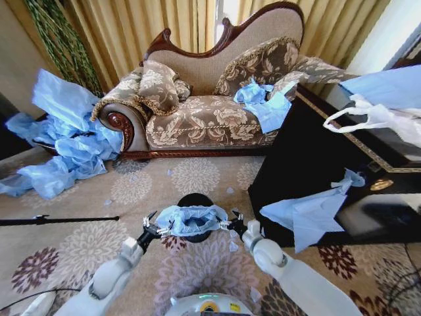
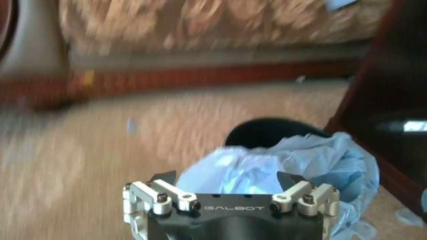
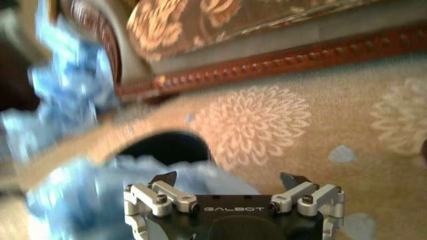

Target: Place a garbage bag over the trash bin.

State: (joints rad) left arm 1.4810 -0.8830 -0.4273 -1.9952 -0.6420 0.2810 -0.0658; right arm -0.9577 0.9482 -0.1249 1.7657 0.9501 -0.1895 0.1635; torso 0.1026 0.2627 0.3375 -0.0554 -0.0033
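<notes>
The light-blue garbage bag (image 1: 191, 220) lies bunched across the top of the black trash bin (image 1: 195, 198) on the carpet just before me. My left gripper (image 1: 152, 228) is at the bag's left end and my right gripper (image 1: 235, 222) at its right end. In the left wrist view the left gripper (image 2: 227, 176) stands open, with the bag (image 2: 313, 160) reaching between its fingertips and the bin (image 2: 267, 132) behind. The right gripper (image 3: 228, 177) is open too, with the bag (image 3: 80, 195) off to one side and the bin's dark mouth (image 3: 167, 147) beyond.
A patterned sofa (image 1: 210, 118) stands behind the bin. A black cabinet (image 1: 309, 164) stands close on the right, with a white loop-handled bag (image 1: 368, 118) on top and blue bags draped over it. More blue bags (image 1: 66, 145) are heaped at the left. A black rod (image 1: 59, 219) lies on the carpet.
</notes>
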